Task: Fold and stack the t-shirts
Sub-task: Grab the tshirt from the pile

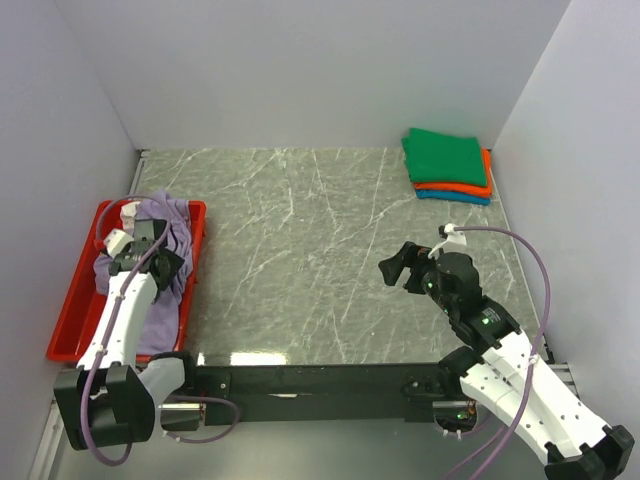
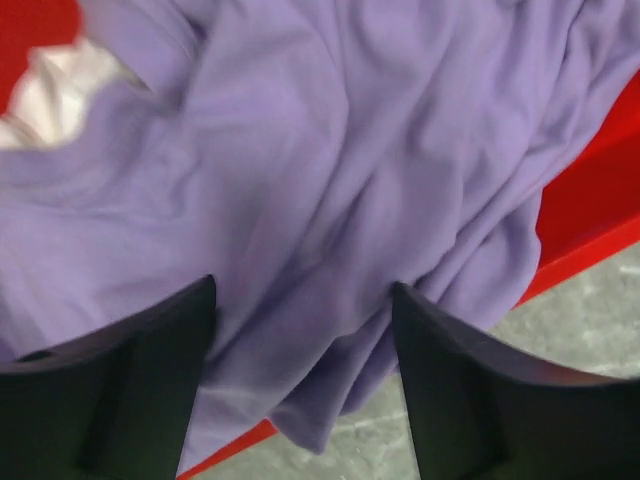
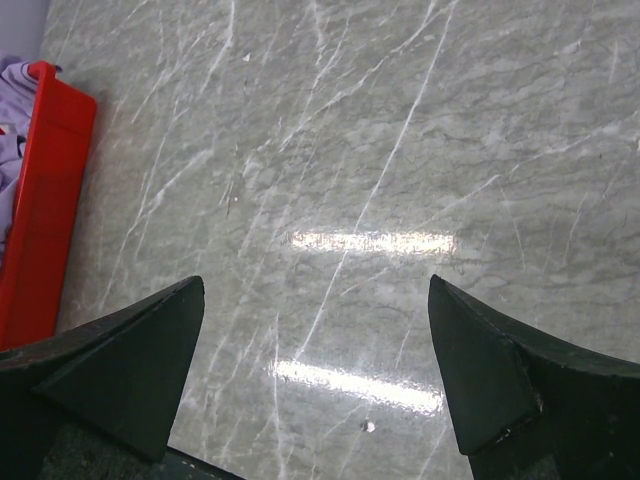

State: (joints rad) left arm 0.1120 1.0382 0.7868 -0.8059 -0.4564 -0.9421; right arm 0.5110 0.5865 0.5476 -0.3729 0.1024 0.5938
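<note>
Open right pincer [image 3: 315, 287] above marble table [image 3: 400, 130]; red tray [image 3: 45, 200] left, seemingly holding purple cloth [image 3: 12, 85].

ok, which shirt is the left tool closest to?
The purple shirt, crumpled in the red tray under the left tool. The green shirt, orange shirt and blue shirt lie stacked in the far right corner.

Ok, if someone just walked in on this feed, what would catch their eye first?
Probably the red tray at the left edge of the table, a crumpled lavender shirt heaped in it and the left gripper open over the cloth. Then the folded stack in the far right corner: green shirt on orange shirt on teal shirt. The right gripper hangs open over the marbled top.
</note>
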